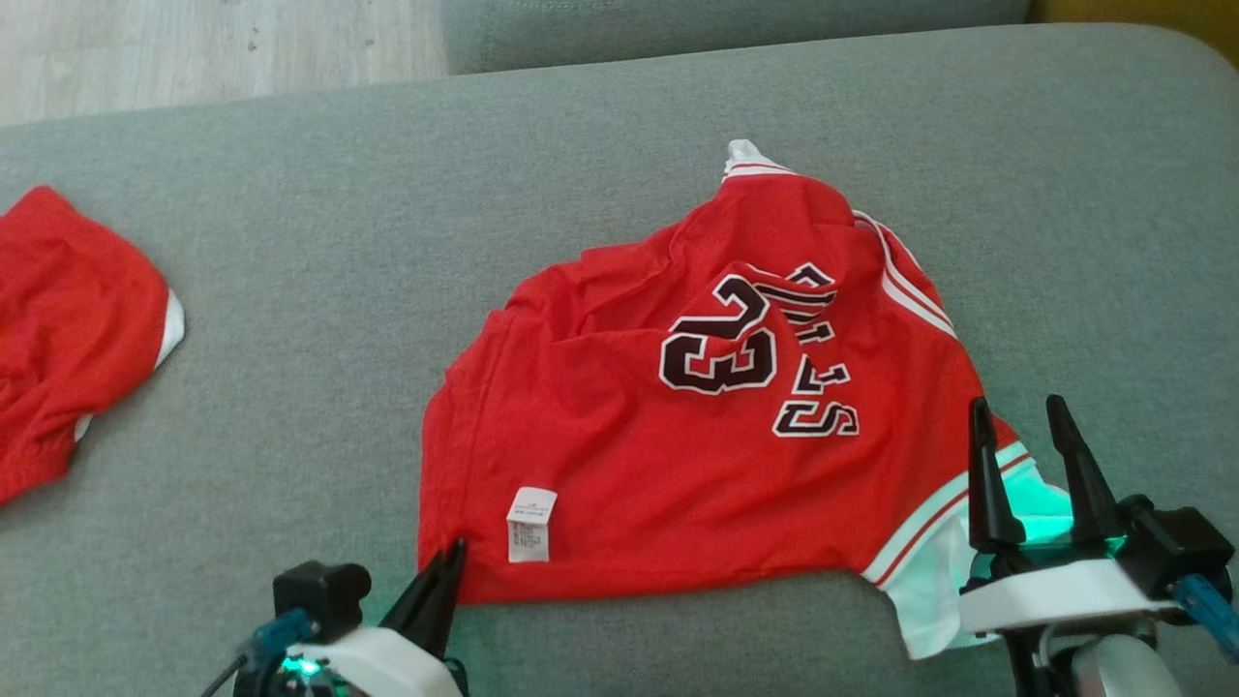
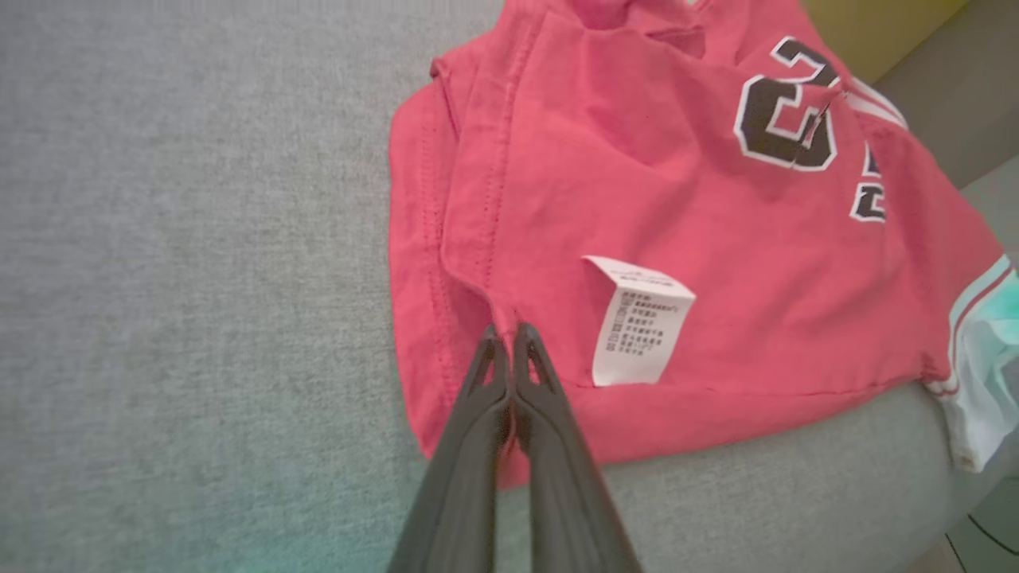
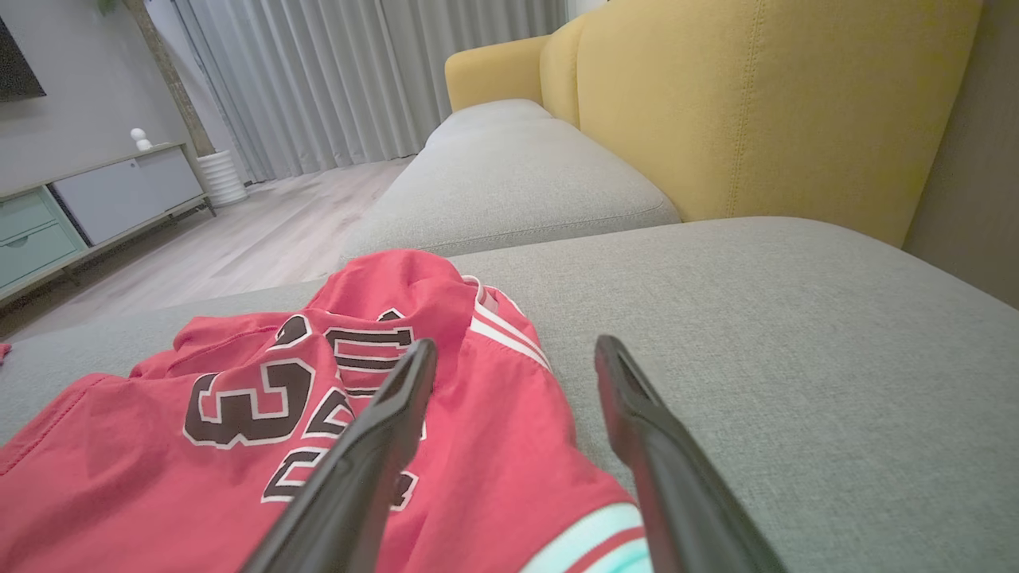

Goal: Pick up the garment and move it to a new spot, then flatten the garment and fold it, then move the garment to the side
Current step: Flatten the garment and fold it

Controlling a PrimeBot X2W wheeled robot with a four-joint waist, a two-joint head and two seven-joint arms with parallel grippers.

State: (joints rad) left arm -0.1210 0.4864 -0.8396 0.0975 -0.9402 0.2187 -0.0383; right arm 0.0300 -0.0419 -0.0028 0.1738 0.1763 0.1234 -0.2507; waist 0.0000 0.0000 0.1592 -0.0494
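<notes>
Jersey (image 1: 619, 426) being pinched by left gripper (image 2: 506, 330) beside label (image 2: 641, 322), right gripper (image 3: 516, 344) being held open above striped hem (image 1: 929, 525)

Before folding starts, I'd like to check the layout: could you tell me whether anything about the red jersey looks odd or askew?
Yes. The jersey lies crumpled, its upper part bunched over the lettering, and a white care label sits on the upward face, though it is right side out.

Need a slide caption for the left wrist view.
Left gripper shut on the red jersey near its white care label, grey sofa cushion beneath.
</notes>
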